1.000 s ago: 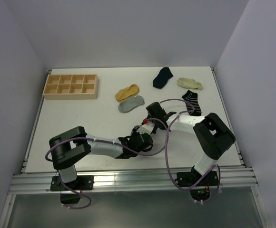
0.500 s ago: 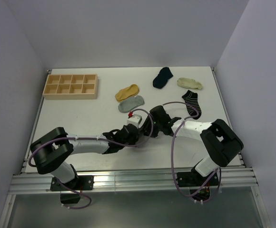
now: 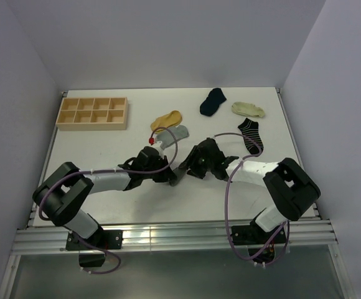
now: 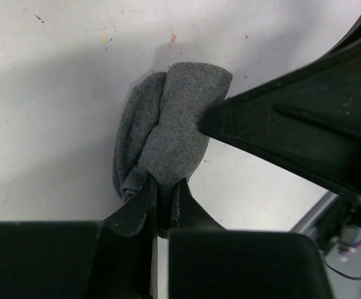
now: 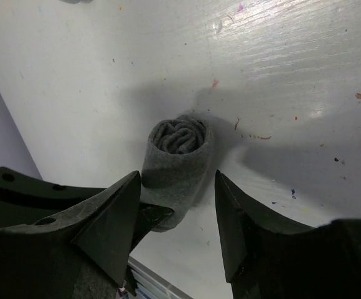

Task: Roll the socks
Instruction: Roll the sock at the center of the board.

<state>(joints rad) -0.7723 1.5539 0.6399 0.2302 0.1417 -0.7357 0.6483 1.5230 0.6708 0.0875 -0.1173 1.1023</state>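
Left gripper (image 4: 163, 194) pinching rolled grey sock (image 4: 179, 128), right gripper (image 5: 176, 185) astride, loose socks (image 3: 174, 132) beyond

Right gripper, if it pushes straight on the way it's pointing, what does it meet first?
The rolled dark grey fabric sock, lying just ahead between the right gripper's open fingers, with the left gripper pinching it; depth unclear.

table (image 3: 93, 149): white, paint-flecked | far left: wooden compartment tray (image 3: 91, 126) | far middle: mustard sock (image 3: 167, 119) just beside light grey sock (image 3: 173, 134) | far right: navy sock (image 3: 213, 101), cream sock (image 3: 248, 109), striped sock (image 3: 250, 134), apart | centre: rolled dark grey sock (image 5: 179, 163)
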